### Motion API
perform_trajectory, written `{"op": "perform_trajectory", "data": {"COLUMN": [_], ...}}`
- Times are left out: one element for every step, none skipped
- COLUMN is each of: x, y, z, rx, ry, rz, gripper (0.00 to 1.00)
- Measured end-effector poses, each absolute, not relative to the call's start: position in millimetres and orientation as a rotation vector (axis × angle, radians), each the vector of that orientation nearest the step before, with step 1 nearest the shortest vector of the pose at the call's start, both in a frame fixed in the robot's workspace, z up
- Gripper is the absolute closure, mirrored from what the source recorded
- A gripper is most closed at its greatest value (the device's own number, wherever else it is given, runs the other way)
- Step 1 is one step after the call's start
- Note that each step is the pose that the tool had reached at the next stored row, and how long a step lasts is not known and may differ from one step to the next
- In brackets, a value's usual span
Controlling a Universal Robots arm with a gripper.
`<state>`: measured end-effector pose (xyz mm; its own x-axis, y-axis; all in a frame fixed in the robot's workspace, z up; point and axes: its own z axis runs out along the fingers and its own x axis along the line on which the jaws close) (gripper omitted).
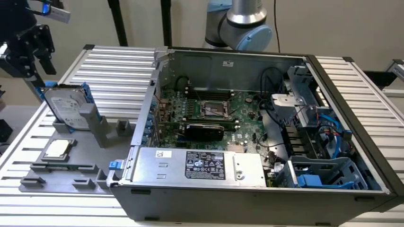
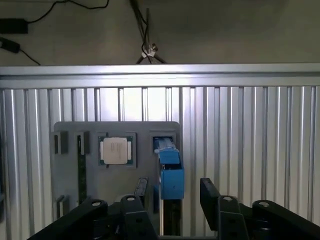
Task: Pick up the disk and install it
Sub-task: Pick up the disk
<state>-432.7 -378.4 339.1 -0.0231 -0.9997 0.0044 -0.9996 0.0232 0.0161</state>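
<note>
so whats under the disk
The disk stands on edge in a grey stand, on a grey plate. Its bottom edge is hidden in the slot.

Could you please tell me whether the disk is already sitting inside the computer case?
No, the disk stands upright in the grey holder outside the computer case, on the exterior view's left.

Silver-grey disk (image 1: 65,108) with blue rails — upright on edge in a grey holder (image 1: 94,126)
</note>
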Motion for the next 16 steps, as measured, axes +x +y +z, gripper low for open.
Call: {"op": "perform_trajectory", "data": {"x": [-432.4, -432.1, -431.8, -431.5, -431.2, -430.9, -430.8, -430.6, -430.5, -430.4, -430.4, -430.4, -430.4, -430.4, -430.4, -430.4], "y": [-378.6, -378.7, -378.8, -378.9, -379.0, -379.1, -379.1, -379.2, -379.3, -379.4, -379.5, -379.6, -379.6, -379.7, -379.7, -379.7], "z": [337.3, 335.5, 333.7, 331.9, 330.1, 328.2, 326.4, 324.7, 322.8, 321.0, 319.2, 317.3, 315.6, 313.8, 312.0, 310.1], "rx": [2.185, 2.186, 2.186, 2.186, 2.186, 2.186, 2.186, 2.185, 2.185, 2.184, 2.183, 2.182, 2.182, 2.182, 2.182, 2.182], "ry": [-2.237, -2.237, -2.237, -2.237, -2.237, -2.237, -2.237, -2.237, -2.238, -2.239, -2.240, -2.241, -2.241, -2.241, -2.241, -2.241], "rz": [-0.013, -0.013, -0.013, -0.013, -0.014, -0.014, -0.014, -0.014, -0.014, -0.014, -0.014, -0.014, -0.015, -0.015, -0.015, -0.015], "gripper": [0.00, 0.00, 0.00, 0.00, 0.00, 0.00, 0.00, 0.00, 0.00, 0.00, 0.00, 0.00, 0.00, 0.00, 0.00, 0.00]}}
